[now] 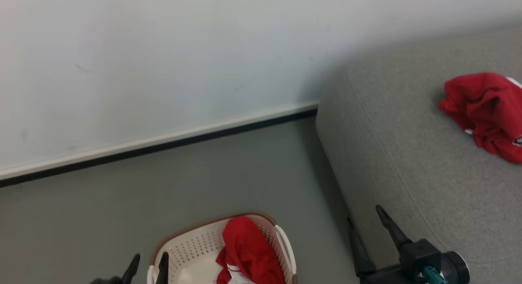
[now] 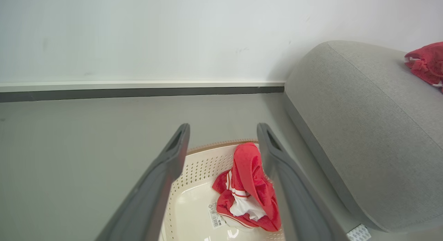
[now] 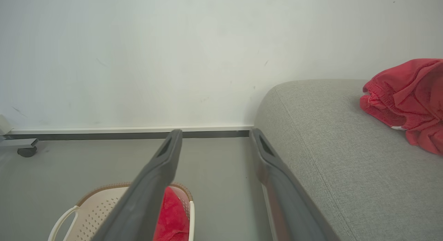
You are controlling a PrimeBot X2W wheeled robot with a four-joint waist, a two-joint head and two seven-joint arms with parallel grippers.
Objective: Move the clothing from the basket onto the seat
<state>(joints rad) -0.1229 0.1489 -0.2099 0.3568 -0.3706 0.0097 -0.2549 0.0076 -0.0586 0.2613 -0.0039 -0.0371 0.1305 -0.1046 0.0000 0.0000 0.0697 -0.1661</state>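
We are looking first at the large grey woven-fabric sofa seat (image 1: 408,161). One crumpled bright red garment with white trim (image 1: 485,108) is lying on its top, well back from the rounded end edge.

Just beside that end, on the grey floor, the oval cream-white perforated plastic basket with a brown rim band (image 1: 191,239) is standing. A second bright red garment with white stripes (image 2: 251,178) is leaning on the basket wall nearest the seat. Its top fold is reaching the rim and its lower folds are resting on the basket floor.

We are judging this garment to be light, soft and limp, so it will probably sag and trail when lifted. The bunched hump near the rim is looking like the best place to pinch, because the fabric is thick there and standing clear of the wall. A high lift will be needed so the hanging cloth is not catching the rim.

The left gripper (image 1: 150,257) is hovering at the basket's near rim with fingers spread apart and nothing between them. The right gripper (image 1: 364,214) is by the seat's end edge, also spread and empty.
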